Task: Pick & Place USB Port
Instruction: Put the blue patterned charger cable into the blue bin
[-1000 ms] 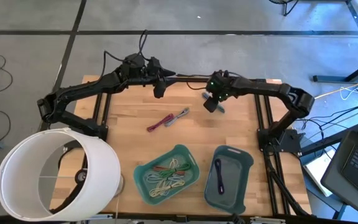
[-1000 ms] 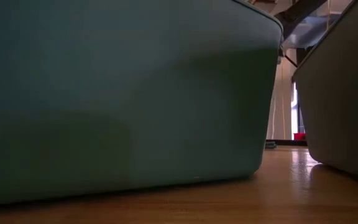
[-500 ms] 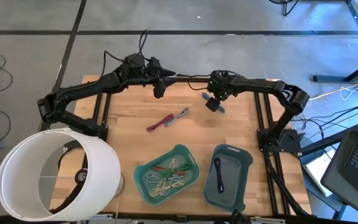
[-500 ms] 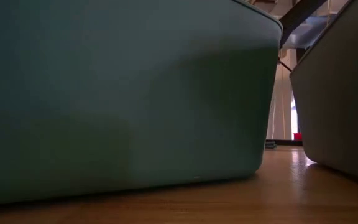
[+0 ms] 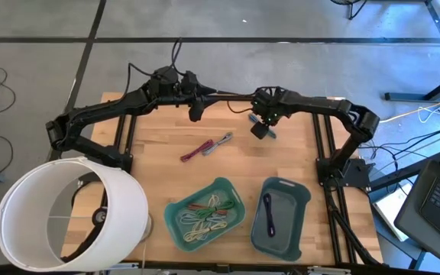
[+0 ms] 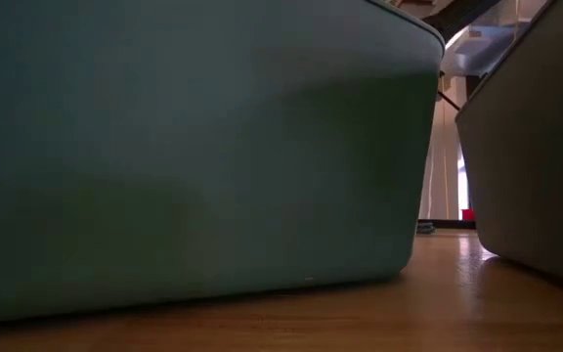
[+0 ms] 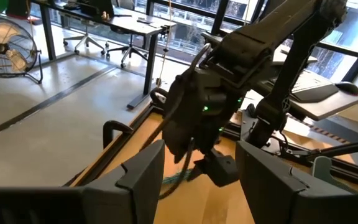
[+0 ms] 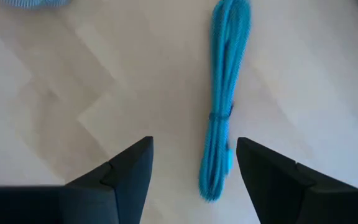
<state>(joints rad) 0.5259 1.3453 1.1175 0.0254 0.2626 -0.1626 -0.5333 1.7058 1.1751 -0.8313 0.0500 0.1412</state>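
A bundled blue USB cable [image 8: 222, 106] lies flat on the wooden table near its far right part, also seen in the high view [image 5: 270, 132]. My right gripper [image 8: 194, 180] hovers open above it, pointing down, with the bundle's near end between the fingers and untouched; in the high view my right gripper [image 5: 260, 128] sits right over the cable. My left gripper [image 5: 195, 111] waits open over the far middle of the table, its wrist view [image 7: 201, 177] looking at the right arm.
A red and grey cable bundle [image 5: 205, 147] lies mid-table. A teal tray [image 5: 233, 188] with several cables and a blue-grey tray [image 5: 304, 200] with one dark cable [image 5: 269, 215] stand near the front edge; their walls [image 6: 194, 147] [image 6: 536, 147] fill the low view. A white shade [image 5: 67, 214] covers the front-left corner.
My right arm's wrist has shifted a little toward the table's left over the blue cable; its gripper stays open above it. The cable has not moved.
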